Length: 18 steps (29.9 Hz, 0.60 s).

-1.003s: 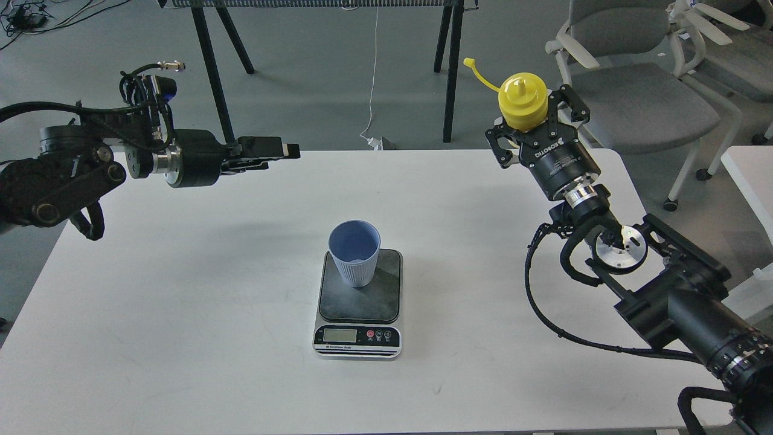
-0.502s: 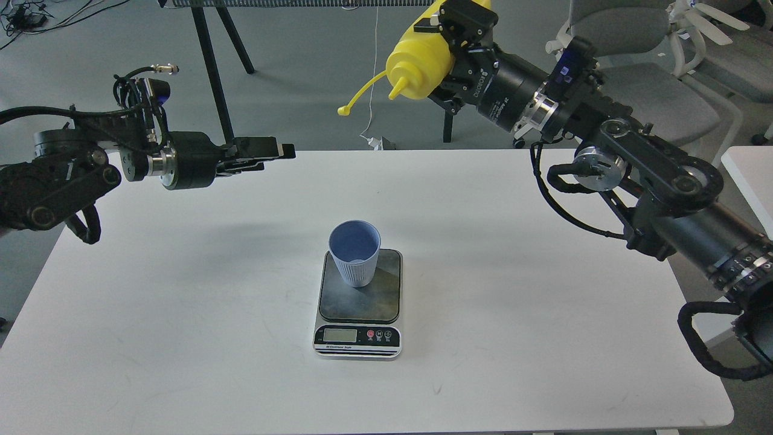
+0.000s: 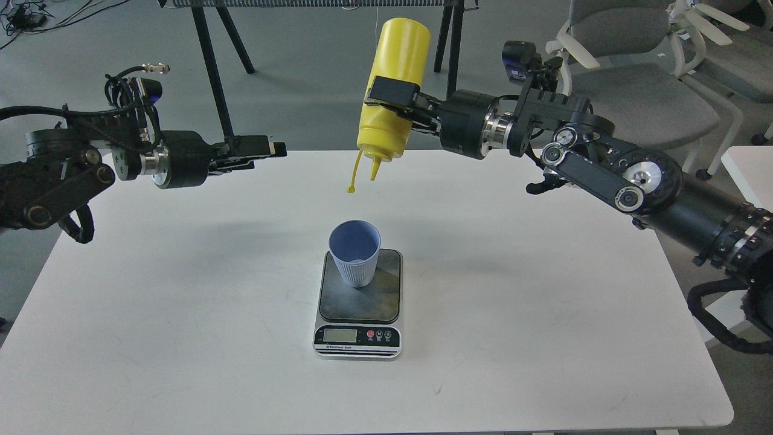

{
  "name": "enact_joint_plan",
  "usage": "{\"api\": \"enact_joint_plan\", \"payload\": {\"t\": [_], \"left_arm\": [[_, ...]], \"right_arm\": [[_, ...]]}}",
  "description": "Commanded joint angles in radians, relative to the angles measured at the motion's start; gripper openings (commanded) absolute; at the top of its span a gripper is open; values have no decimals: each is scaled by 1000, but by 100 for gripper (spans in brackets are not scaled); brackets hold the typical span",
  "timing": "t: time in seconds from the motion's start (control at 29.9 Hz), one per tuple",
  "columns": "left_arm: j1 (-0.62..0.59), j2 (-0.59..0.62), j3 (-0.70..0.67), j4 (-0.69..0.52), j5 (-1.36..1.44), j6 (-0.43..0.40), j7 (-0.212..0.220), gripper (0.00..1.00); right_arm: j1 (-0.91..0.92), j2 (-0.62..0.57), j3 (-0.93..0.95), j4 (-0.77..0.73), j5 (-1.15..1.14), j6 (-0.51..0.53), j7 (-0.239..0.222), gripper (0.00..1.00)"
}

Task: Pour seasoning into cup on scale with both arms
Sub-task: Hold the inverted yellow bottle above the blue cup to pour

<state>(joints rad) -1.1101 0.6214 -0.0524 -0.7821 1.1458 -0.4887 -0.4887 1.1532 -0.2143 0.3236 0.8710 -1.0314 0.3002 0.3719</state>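
Observation:
The light-blue cup (image 3: 354, 252) stands upright on the dark plate of the scale (image 3: 360, 305) at the table's middle. My right gripper (image 3: 394, 96) is shut on the yellow seasoning bottle (image 3: 391, 90). It holds the bottle upside down, nozzle pointing down, above and slightly behind the cup. The cap strap (image 3: 355, 176) dangles beside the nozzle. The nozzle is well above the cup's rim. My left gripper (image 3: 273, 148) hovers above the table's far left, holds nothing, and points right; seen side-on, its fingers lie close together.
The white table (image 3: 181, 314) carries only the scale and cup. Black stand legs (image 3: 211, 66) rise behind the table. Grey office chairs (image 3: 634, 90) stand at the back right. A second white surface (image 3: 752, 175) is at the right edge.
My right arm has swung left and up and turned the bottle from tilted to fully inverted over the cup. My left gripper has drifted slightly left.

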Motion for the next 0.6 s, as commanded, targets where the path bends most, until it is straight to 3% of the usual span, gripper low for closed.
{"api": "enact_joint_plan", "payload": {"t": [0.0, 0.57], "left_arm": [[1, 0, 0, 1, -1, 0, 0, 98], [21, 1, 0, 6, -5, 0, 0, 98]], "right_arm": [[17, 24, -40, -18, -42, -27, 16, 3], [59, 158, -129, -156, -73, -49, 25, 3]]}}
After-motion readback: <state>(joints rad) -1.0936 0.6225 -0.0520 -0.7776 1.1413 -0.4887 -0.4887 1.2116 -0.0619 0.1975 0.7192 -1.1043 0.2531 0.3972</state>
